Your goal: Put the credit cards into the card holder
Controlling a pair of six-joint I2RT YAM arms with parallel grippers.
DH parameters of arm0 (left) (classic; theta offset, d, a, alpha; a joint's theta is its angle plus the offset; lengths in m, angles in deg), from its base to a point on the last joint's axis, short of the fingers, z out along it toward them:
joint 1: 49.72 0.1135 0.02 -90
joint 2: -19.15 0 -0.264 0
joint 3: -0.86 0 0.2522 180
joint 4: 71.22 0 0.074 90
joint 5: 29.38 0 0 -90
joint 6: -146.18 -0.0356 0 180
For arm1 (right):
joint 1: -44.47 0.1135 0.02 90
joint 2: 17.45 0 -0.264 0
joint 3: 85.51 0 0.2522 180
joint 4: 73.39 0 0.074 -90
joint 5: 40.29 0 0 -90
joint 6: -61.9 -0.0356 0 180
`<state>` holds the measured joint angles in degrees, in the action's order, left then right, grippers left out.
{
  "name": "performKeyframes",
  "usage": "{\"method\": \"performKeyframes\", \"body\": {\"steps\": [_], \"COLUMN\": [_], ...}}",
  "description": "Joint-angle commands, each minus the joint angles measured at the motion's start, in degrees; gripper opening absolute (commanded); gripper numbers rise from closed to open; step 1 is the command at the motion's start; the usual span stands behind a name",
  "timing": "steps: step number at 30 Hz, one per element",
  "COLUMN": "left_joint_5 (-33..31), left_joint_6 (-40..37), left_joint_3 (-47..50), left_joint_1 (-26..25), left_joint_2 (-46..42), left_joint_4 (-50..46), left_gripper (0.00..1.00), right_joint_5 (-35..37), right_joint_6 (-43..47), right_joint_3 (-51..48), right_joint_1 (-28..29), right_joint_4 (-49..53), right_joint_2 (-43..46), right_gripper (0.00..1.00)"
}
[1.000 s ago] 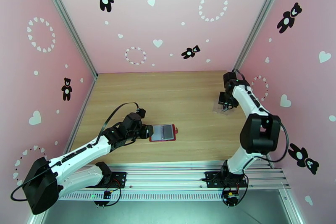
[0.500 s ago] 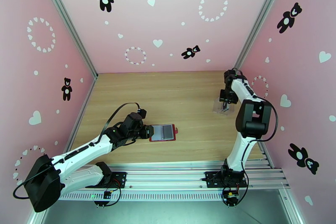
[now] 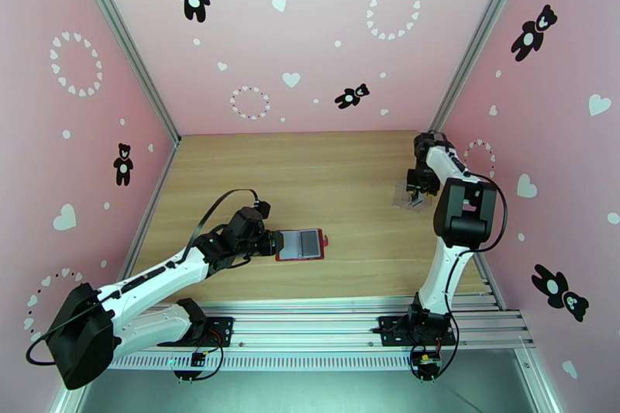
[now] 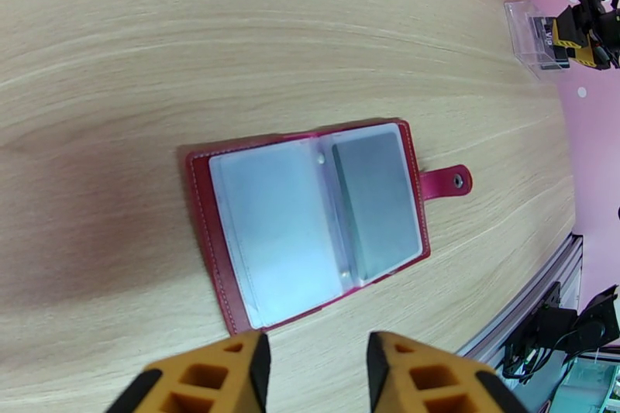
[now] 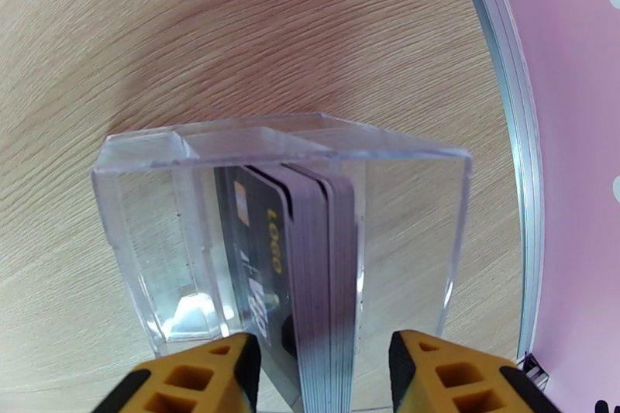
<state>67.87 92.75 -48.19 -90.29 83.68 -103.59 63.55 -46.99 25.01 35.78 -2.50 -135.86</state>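
Wooden tabletop [image 3: 310, 174], card holder [image 4: 271, 236] just ahead of spread left tool [image 4: 316, 345], credit cards [image 5: 310, 252] between fingers [image 5: 221, 372] of spread right tool [image 5: 322, 341]

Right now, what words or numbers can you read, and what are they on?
"LOGO": yellow letters, turned sideways, on the front dark card standing in the clear box.
"VIP", probably: on a card in that box, tiny in the left wrist view.
Pale print lower on the front dark card: too blurred to read.
Red card holder: no writing to be seen.
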Motion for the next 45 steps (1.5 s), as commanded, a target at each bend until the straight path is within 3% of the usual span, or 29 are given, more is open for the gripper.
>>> {"method": "performKeyframes", "body": {"steps": [1,19,25,32,40,45], "left_joint_5": [1.10,0.84,0.80,0.83,0.75,0.40], "left_joint_6": [-0.98,-0.65,-0.63,-0.56,-0.37,0.05], "left_joint_3": [0.57,0.75,0.83,0.92,1.01,1.01], "left_joint_1": [0.41,0.57,0.61,0.67,0.63,0.76], "left_joint_2": [0.43,0.68,0.61,0.90,0.16,-1.18], "left_joint_4": [0.97,1.04,1.08,1.13,0.96,0.67], "left_gripper": [0.40,0.39,0.39,0.39,0.39,0.39], "right_joint_5": [0.96,1.62,-0.20,-2.20,-7.50,-13.09], "right_joint_6": [-0.09,-2.59,-2.24,-1.88,-2.53,-4.29], "right_joint_3": [1.89,-2.32,-2.36,-2.40,-4.66,-12.41], "right_joint_1": [-0.29,-2.65,-2.66,-2.65,-2.43,-1.69], "right_joint_4": [1.42,-1.71,-1.59,-1.91,-3.04,-8.11], "right_joint_2": [-1.97,5.29,4.69,4.98,8.65,16.64], "right_gripper": [0.50,0.42,0.30,0.05,0.00,0.00]}}
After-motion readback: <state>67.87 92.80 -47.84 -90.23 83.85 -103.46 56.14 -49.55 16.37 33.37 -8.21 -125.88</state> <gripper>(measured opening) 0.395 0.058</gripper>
